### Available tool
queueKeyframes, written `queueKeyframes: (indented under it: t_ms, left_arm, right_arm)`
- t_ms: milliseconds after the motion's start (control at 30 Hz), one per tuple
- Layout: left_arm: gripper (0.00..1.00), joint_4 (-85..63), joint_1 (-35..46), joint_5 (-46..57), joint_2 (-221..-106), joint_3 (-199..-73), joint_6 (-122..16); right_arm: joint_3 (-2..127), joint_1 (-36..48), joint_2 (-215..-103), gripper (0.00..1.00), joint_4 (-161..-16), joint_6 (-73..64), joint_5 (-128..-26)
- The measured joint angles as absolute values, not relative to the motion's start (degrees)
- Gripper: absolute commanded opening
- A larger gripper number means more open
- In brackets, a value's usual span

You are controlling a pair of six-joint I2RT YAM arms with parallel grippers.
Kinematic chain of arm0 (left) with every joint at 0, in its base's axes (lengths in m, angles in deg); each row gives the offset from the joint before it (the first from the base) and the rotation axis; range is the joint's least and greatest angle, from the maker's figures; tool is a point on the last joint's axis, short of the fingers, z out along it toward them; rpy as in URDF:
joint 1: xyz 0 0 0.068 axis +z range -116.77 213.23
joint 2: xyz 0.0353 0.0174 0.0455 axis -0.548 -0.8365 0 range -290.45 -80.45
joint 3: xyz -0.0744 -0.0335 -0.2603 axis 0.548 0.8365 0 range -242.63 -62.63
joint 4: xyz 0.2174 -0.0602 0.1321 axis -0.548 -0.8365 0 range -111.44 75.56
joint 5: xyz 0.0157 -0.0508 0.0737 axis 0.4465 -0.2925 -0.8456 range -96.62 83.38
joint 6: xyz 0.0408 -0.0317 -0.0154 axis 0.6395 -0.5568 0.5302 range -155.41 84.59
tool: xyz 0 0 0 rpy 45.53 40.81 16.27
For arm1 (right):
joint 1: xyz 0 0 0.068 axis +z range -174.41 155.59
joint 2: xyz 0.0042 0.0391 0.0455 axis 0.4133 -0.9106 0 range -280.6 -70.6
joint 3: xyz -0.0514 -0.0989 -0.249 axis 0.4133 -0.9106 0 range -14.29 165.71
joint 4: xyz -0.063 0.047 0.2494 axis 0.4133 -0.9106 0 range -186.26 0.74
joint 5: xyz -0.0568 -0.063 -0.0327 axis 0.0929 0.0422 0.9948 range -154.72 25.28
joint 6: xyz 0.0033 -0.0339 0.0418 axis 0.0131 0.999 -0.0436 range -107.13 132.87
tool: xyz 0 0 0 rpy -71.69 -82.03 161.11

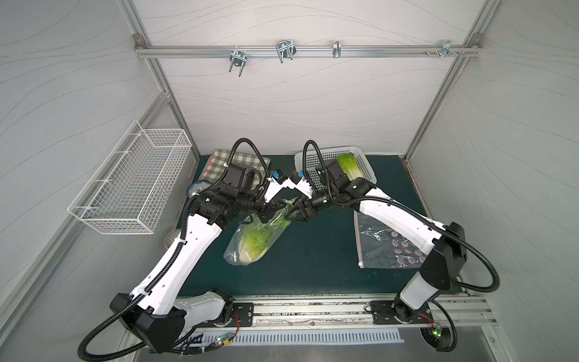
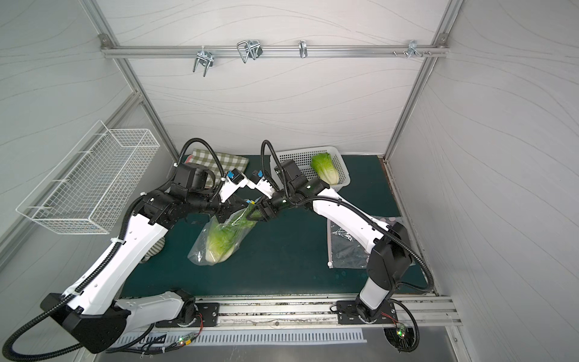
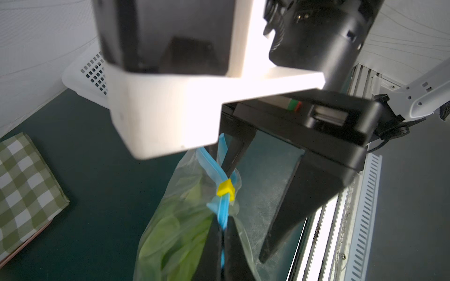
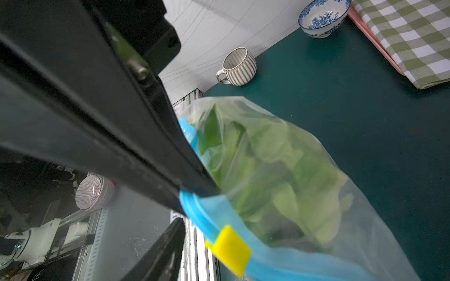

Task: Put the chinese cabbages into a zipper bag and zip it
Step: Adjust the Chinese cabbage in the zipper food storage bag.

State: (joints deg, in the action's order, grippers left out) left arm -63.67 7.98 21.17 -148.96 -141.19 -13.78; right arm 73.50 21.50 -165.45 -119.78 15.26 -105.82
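Now the left fingers (image 3: 211,250) are clamped on the blue strip (image 3: 222,214) of the zipper bag (image 1: 233,250) at frame centre, one cabbage inside. The yellow slider (image 3: 226,191) sits along that strip just beyond, nearest the right fingers (image 3: 235,155), which stand apart. One cabbage (image 1: 349,167) lies in the basket (image 1: 313,158), upper right.

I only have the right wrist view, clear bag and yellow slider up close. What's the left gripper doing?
Observer: The left gripper is shut on the clear zipper bag's blue zip strip, beside the yellow slider.
Operator: Any cabbage outside the bag?
Observer: One green-leaved chinese cabbage lies in the white perforated plastic basket.
Operator: Another bag anywhere?
Observer: A second clear bag lies flat on the green mat, partly under the right arm.
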Motion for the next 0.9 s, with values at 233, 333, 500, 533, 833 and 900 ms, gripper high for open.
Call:
queueKeyframes:
  t_ms: [233, 333, 500, 533, 833, 900]
  left_arm:
    - [0.00, -64.70, 7.93, 20.95, -148.63, -141.19, -13.60]
    - [0.00, -64.37, 7.93, 20.95, -147.93, -140.67, -13.65]
    - [0.00, -64.61, 8.00, 19.79, -147.67, -139.23, -13.58]
    - [0.00, -64.77, 8.02, 19.38, -147.67, -139.05, -13.56]
    - [0.00, -65.01, 8.22, 18.42, -146.38, -138.96, -13.04]
    - [0.00, -65.09, 8.22, 18.42, -146.16, -139.31, -13.04]
  right_arm:
    - [73.54, 20.93, -165.45, 0.75, -119.32, 14.37, -107.41]
    - [73.81, 20.93, -166.30, 0.77, -117.72, 13.10, -108.66]
    - [74.88, 21.12, -170.41, 0.79, -115.80, 11.33, -109.99]
    - [74.88, 21.12, -170.89, 0.79, -115.69, 11.11, -110.12]
    - [74.90, 19.73, -167.72, 0.79, -116.46, 9.19, -111.41]
    - [75.01, 18.68, -165.89, 0.78, -117.81, 9.45, -111.70]
